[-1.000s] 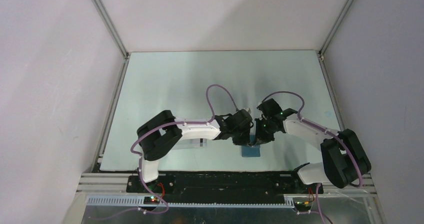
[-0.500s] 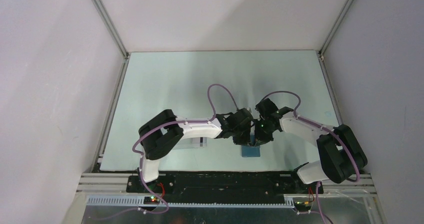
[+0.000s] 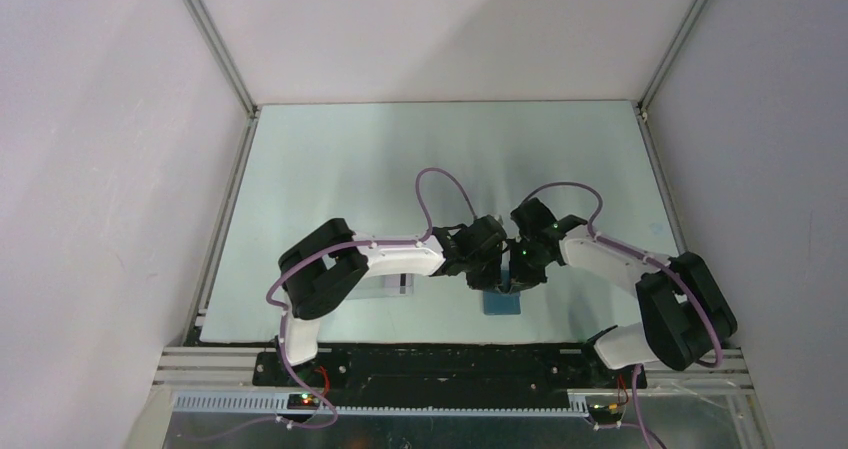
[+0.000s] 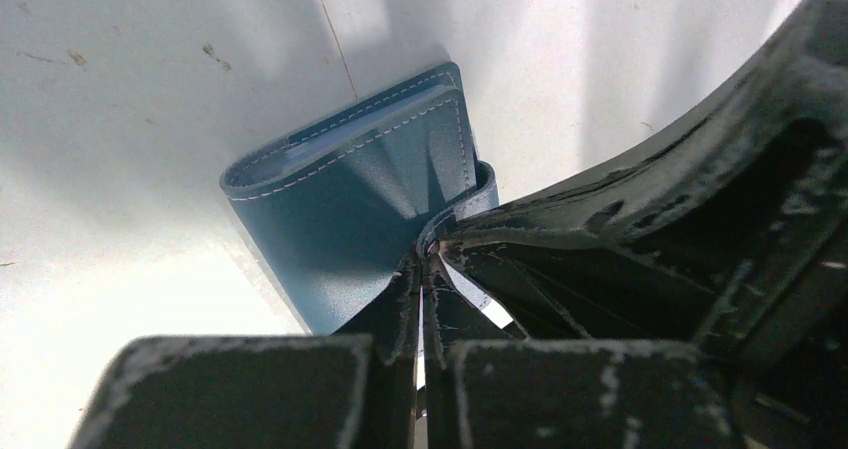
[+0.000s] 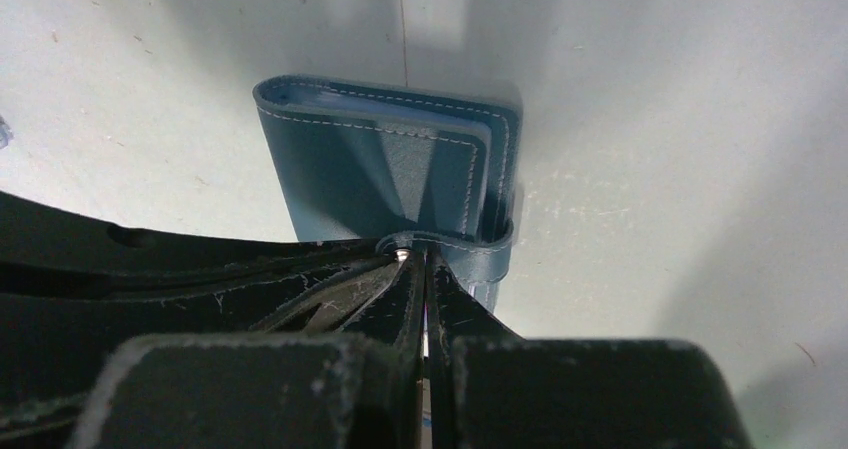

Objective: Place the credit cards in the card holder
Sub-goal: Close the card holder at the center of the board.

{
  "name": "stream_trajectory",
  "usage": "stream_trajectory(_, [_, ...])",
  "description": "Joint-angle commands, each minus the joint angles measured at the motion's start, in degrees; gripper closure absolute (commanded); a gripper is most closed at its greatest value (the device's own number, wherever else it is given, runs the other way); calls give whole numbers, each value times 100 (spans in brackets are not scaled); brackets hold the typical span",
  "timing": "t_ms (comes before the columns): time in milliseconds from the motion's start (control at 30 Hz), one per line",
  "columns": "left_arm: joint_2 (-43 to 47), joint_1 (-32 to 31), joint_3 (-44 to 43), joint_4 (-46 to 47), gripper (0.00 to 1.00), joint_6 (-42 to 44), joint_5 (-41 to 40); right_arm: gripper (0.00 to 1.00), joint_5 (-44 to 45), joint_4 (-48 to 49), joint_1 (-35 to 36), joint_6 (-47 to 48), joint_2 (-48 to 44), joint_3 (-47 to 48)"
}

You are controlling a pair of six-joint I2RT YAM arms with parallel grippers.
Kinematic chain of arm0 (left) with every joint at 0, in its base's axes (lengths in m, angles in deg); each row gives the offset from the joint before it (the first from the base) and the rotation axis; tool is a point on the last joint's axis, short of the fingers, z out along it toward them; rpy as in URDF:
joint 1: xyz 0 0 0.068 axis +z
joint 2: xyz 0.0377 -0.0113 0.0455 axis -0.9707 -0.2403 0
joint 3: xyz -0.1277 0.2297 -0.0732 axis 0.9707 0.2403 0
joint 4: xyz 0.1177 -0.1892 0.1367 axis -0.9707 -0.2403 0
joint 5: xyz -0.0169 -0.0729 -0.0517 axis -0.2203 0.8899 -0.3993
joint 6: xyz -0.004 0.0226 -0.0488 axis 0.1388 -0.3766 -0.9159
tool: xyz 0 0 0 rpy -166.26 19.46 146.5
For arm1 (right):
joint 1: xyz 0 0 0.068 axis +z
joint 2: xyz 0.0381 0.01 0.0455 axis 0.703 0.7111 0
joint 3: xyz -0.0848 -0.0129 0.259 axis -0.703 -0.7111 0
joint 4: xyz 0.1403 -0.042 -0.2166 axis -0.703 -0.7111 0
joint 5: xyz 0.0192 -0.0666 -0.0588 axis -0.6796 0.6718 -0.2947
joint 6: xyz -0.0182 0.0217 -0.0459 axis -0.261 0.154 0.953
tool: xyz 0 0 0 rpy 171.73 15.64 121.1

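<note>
Just one card holder (image 4: 340, 204), left end effector (image 4: 420, 266), right end effector (image 5: 421, 261) — both fully closed

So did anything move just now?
The right arm slid slightly left, toward the left pincer. Left pincer and right pincer stayed shut at the card holder's clasp tab; the card holder didn't move.

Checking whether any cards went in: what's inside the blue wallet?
The wallet is folded shut. Only a pale blue inner layer shows between its covers along the edge. The covers hide everything deeper, so its contents cannot be confirmed.
</note>
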Motion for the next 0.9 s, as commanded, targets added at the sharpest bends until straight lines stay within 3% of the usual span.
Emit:
stream_trajectory(0, [84, 90, -30, -182, 100, 233, -449, 100, -90, 362, -213, 97, -525, -100])
stream_trajectory(200, [227, 105, -163, -184, 100, 345, -330, 100, -214, 344, -330, 168, -1235, -46])
stream_trajectory(867, [357, 107, -268, -167, 100, 531, -349, 100, -124, 141, -244, 230, -947, -38])
